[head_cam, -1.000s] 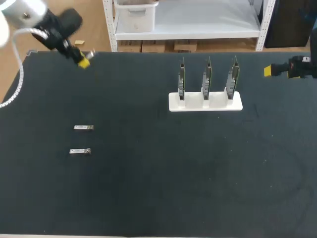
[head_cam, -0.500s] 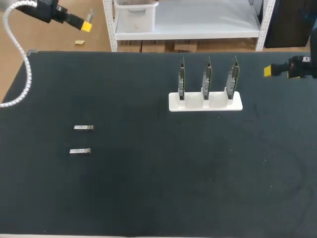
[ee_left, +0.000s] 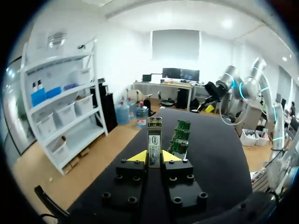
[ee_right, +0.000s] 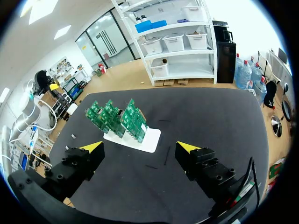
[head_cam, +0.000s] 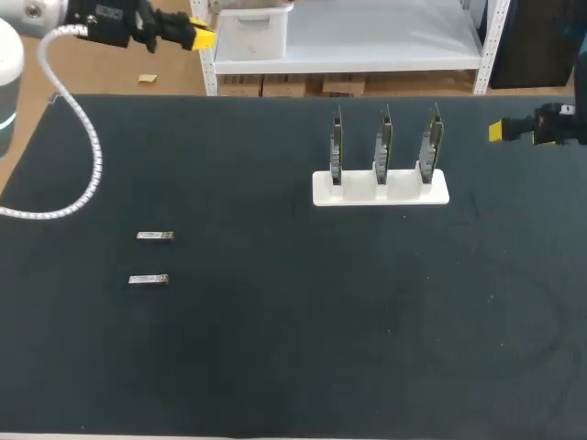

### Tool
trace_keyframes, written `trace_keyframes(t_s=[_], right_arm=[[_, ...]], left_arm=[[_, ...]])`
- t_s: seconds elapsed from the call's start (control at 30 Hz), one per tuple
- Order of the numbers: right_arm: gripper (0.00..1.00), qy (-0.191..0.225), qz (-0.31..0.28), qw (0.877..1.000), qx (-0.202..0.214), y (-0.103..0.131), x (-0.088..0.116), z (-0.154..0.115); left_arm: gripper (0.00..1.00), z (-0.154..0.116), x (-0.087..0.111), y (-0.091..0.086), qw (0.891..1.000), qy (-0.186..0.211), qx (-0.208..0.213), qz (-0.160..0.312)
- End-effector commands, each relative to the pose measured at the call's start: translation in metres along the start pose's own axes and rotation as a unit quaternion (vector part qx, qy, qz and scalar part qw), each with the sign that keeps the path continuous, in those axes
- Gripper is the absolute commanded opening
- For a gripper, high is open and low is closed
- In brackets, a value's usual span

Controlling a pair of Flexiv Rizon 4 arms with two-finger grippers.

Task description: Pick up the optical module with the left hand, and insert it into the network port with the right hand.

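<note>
— Black table (head_cam: 275, 367), head view. Your left gripper (head_cam: 197, 38) sits past the far left corner, off the tabletop. From here its grip is too small to read. Your right gripper (head_cam: 496, 131) hangs at the right edge, level with the circuit boards (head_cam: 383, 142).

— What's on the table?

— Three boards upright in a white stand (head_cam: 381, 190), right of middle. On the left side a loose module (head_cam: 154, 236) lies flat. A second loose module (head_cam: 148, 280) lies just nearer your base. Both are well apart from the stand.

— Left wrist view?

— Your left gripper (ee_left: 154, 156) is clamped on the optical module (ee_left: 154, 135). Both yellow tips press its sides, and the module sticks out ahead between them. The circuit boards (ee_left: 179, 137) show beyond it on the table.

— Right wrist view?

— Your right gripper (ee_right: 140, 149) has its fingers spread wide, gripping no object. The stand (ee_right: 150, 139) and circuit boards (ee_right: 117, 116) sit ahead of it on the table, well apart from the fingertips.
</note>
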State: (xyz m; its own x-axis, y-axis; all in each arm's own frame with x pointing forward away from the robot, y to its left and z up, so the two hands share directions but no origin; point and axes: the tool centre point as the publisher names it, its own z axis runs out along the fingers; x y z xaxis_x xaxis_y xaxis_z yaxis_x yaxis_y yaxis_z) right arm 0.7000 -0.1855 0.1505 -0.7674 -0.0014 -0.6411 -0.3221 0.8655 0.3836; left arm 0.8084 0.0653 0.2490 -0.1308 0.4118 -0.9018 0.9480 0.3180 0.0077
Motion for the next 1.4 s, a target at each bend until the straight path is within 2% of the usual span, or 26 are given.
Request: trace_keyframes(t_s=[0.03,0.33,0.77,1.13,1.4], right_arm=[[1.0,-0.001,0.0,1.0,0.002,0.001,0.0,0.0],[1.0,-0.001,0.0,1.0,0.002,0.001,0.0,0.0],[1.0,-0.001,0.0,1.0,0.002,0.001,0.0,0.0],[1.0,-0.001,0.0,1.0,0.002,0.001,0.0,0.0],[1.0,-0.001,0.0,1.0,0.002,0.001,0.0,0.0]], left_arm=[[0.0,0.017,-0.007,-0.002,0.997,-0.069,0.024,0.02],[0.0,0.052,-0.023,-0.024,0.992,-0.087,0.084,0.04],[0.0,0.095,-0.027,-0.052,0.984,-0.104,0.141,0.042],[0.0,0.131,-0.028,-0.073,0.98,-0.118,0.158,0.04],[0.0,0.154,-0.031,-0.078,0.98,-0.129,0.151,0.02]])
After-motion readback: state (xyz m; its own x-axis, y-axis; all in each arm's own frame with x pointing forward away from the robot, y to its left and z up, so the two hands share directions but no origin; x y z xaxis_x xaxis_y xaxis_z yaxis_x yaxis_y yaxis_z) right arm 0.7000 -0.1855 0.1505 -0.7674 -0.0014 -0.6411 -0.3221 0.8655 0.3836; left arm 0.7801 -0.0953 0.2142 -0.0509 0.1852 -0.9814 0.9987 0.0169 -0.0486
